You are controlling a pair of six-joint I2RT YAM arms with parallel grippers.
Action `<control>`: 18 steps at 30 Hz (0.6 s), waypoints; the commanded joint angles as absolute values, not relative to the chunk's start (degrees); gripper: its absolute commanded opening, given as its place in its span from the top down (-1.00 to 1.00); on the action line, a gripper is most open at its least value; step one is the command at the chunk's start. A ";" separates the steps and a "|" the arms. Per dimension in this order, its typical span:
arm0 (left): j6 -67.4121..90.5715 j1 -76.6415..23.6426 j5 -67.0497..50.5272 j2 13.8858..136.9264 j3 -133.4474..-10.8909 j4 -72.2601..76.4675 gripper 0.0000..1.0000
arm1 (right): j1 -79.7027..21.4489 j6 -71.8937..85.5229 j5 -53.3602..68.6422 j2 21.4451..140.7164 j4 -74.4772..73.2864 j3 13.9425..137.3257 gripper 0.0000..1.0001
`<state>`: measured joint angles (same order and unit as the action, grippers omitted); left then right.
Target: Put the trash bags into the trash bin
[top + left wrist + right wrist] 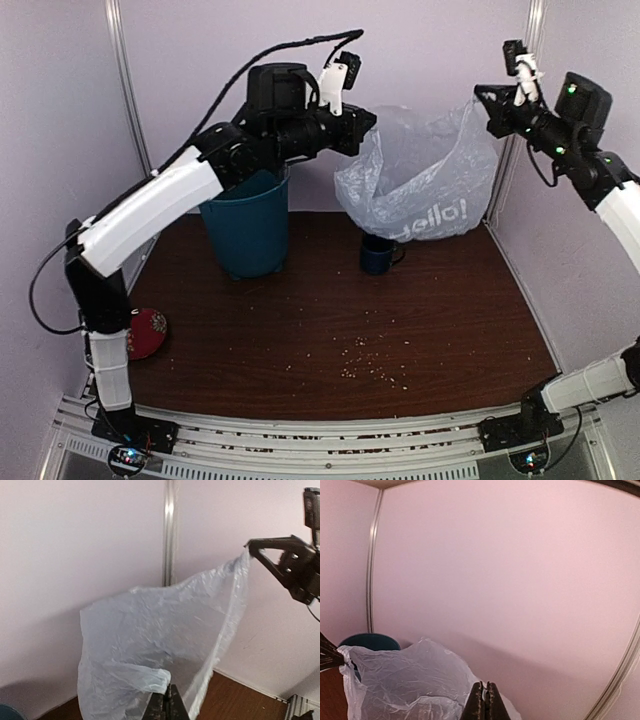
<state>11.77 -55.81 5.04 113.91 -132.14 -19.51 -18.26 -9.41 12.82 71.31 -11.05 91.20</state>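
The pale blue-grey trash bag (425, 180) with white "hello!" lettering hangs spread open in the air at the back, above the table. My left gripper (368, 125) is shut on its left rim; in the left wrist view (169, 692) the jaws pinch a fold of the bag (150, 645). My right gripper (480, 97) is shut on the bag's right top corner; in the right wrist view (484, 689) the jaws pinch the bag (410, 680). The teal trash bin (246, 232) stands upright at the back left, under my left arm, to the left of the bag.
A small dark blue mug (379, 255) stands on the brown table (330, 330) directly beneath the hanging bag. A red round object (147, 332) lies at the left edge. Crumbs are scattered at the front middle. Pink walls close the back and sides.
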 commanded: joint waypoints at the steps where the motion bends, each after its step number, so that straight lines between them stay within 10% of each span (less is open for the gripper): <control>1: -5.81 -67.53 7.65 97.88 -124.52 -3.13 1.00 | -18.29 -12.48 23.85 65.68 -15.08 102.60 1.00; 5: -18.86 -77.31 17.38 94.34 -119.53 -3.28 1.00 | -18.25 -14.78 32.67 61.78 -22.03 100.44 1.00; 12: -4.05 -71.47 17.59 98.03 -78.19 0.64 1.00 | -18.27 -22.13 16.96 51.13 -16.19 49.76 1.00; 18: -0.46 -79.20 17.54 101.33 -72.75 -2.14 1.00 | -18.29 -31.78 38.59 41.87 -34.11 47.12 1.00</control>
